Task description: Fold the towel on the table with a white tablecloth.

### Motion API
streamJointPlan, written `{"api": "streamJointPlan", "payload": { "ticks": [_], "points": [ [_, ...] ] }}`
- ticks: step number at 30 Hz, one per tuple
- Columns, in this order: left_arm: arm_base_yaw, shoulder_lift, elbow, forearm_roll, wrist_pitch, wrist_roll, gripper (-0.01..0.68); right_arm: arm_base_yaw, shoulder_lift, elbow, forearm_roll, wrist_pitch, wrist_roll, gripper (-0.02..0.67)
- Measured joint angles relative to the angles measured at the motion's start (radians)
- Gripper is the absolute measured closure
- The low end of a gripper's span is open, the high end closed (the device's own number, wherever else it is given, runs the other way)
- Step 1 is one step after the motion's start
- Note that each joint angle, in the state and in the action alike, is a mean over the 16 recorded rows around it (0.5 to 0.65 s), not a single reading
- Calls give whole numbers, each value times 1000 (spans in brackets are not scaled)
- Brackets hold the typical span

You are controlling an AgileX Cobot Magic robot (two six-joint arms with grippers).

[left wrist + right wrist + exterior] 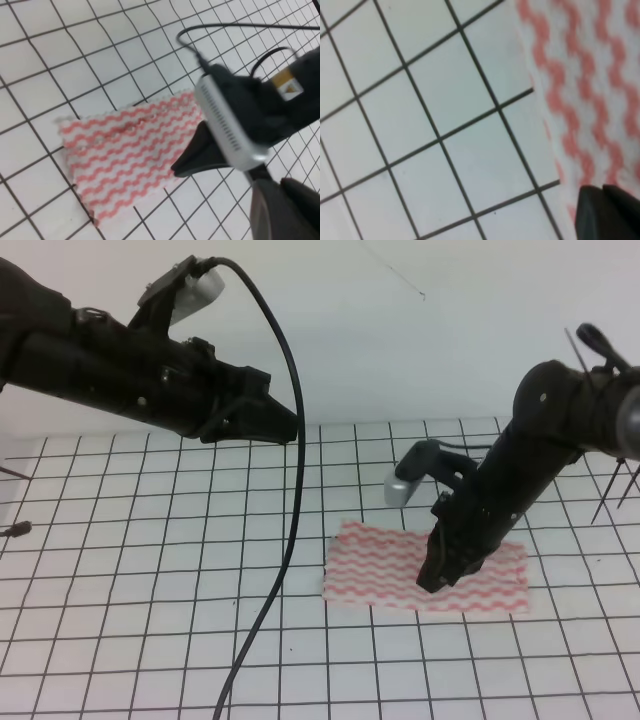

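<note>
1. Exterior high view: I have the right end effector down over the middle of the towel, tip at or just above the cloth; I cannot tell whether it touches. The towel lies flat, folded over once into a strip, on the tabletop, right of centre, so I judge a fold has already been made. The left end effector hangs well above and away to the left; it looks pressed together, though the angle leaves me unsure. A black cable droops in front of the left arm down across the grid.

2. Left wrist view: I see the towel as a thin rectangle with pinkish-red and white wavy stripes, edges slightly frayed, lying smooth. The right arm's wrist camera covers its far end.

3. Right wrist view: the right end effector shows only as a dark tip beside the towel's edge; I cannot tell its spread. Next I need to draw away cleanly without dragging the cloth.
</note>
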Motion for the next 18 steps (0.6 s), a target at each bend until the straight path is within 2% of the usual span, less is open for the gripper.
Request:
{"api": "streamJointPlan", "payload": {
  "ticks": [11,18],
  "points": [
    [0,0,0,34,-9,-4,673,0,-16,1,-274,-90,306,645],
    [0,0,0,45,-14,-9,673,0,11,2,-462,-87,474,645]
  ]
}}
